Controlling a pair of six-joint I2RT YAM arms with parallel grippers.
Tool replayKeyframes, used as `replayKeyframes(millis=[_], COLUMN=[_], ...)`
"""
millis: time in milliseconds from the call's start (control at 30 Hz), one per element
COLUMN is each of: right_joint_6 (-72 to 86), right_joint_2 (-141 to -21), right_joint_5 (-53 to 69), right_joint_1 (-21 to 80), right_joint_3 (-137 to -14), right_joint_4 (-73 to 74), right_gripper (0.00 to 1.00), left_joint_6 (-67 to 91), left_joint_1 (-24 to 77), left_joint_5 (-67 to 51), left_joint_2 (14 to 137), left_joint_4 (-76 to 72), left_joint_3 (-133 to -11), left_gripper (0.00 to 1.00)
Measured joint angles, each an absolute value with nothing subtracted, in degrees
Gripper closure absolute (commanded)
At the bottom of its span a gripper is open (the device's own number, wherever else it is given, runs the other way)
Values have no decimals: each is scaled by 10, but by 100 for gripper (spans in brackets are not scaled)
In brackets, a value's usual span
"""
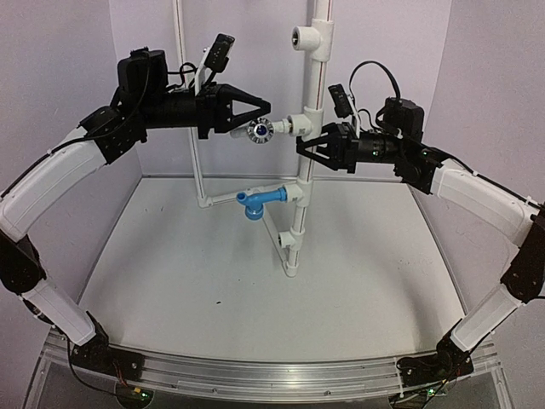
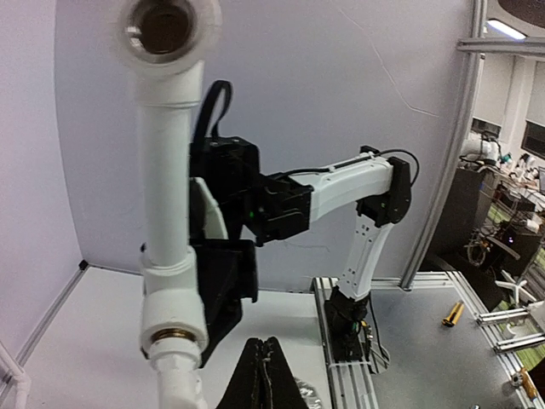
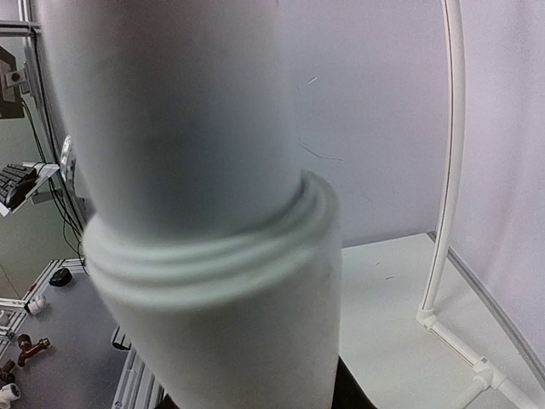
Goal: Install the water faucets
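Upright white pipe frame (image 1: 316, 85) — on a pale table (image 1: 187, 281)

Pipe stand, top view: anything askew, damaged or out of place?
Nothing stands out. The pipe stand is upright in the right gripper, with the blue faucet and white faucet both projecting from side fittings. The top fitting is empty.

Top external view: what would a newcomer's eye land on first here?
The upright white pipe stand at table centre stands out first, with the right gripper clamped on it at mid-height. A blue faucet juts left from its lower fitting. Above that, a white faucet with a shiny round face juts left from the middle fitting, the shut left gripper just above it.
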State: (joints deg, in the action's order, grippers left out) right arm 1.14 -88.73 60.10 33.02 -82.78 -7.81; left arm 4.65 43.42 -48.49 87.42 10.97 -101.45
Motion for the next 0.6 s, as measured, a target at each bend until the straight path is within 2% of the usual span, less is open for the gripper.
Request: replayKeyframes(millis=[300, 600], right_joint_6=[13, 15], right_joint_2=[-888, -888], right_joint_5=[599, 596], right_joint_1=[330, 330], right_joint_3=[-829, -829], right_joint_4=[-78, -78], right_gripper=[100, 100], left_joint_6=[27, 13], left_joint_1=[458, 466], left_joint_5=[-498, -460], left_joint_2=[872, 829], left_joint_4=[167, 182], left_joint_3=[-1025, -962], left_gripper=[100, 100])
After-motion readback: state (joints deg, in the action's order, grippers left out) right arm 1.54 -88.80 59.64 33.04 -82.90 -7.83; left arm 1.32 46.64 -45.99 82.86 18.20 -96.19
